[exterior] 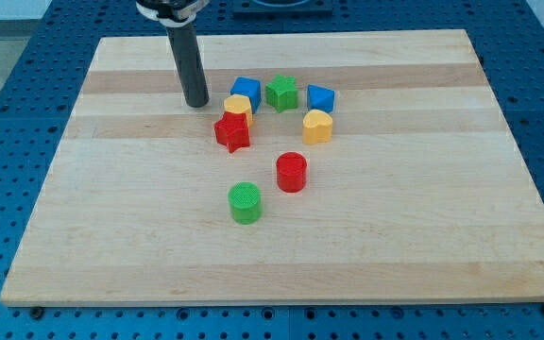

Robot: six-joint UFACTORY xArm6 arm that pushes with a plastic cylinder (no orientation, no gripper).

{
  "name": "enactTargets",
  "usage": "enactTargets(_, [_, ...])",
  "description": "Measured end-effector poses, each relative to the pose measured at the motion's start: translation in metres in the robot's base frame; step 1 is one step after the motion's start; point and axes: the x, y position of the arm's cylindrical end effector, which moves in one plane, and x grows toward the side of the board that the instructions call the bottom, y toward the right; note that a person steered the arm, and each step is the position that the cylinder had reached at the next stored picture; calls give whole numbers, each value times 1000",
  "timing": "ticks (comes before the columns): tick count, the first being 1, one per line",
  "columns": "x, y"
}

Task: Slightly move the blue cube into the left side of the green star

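Note:
The blue cube [246,90] sits just left of the green star [281,93], with a small gap between them. My tip [196,102] rests on the board to the left of the blue cube, a short way apart from it. A yellow block [238,107] touches the blue cube's lower edge, and a red star [232,132] lies just below that yellow block.
A second blue block [321,98] lies right of the green star, with a yellow heart-like block [317,126] below it. A red cylinder [292,172] and a green cylinder [246,202] stand lower down. The wooden board [111,236] lies on a blue perforated table.

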Motion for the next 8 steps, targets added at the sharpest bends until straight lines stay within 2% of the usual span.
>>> enactTargets(3, [-8,21])
enactTargets(4, [-29,21])
enactTargets(5, [-33,35])
enactTargets(8, [-27,59])
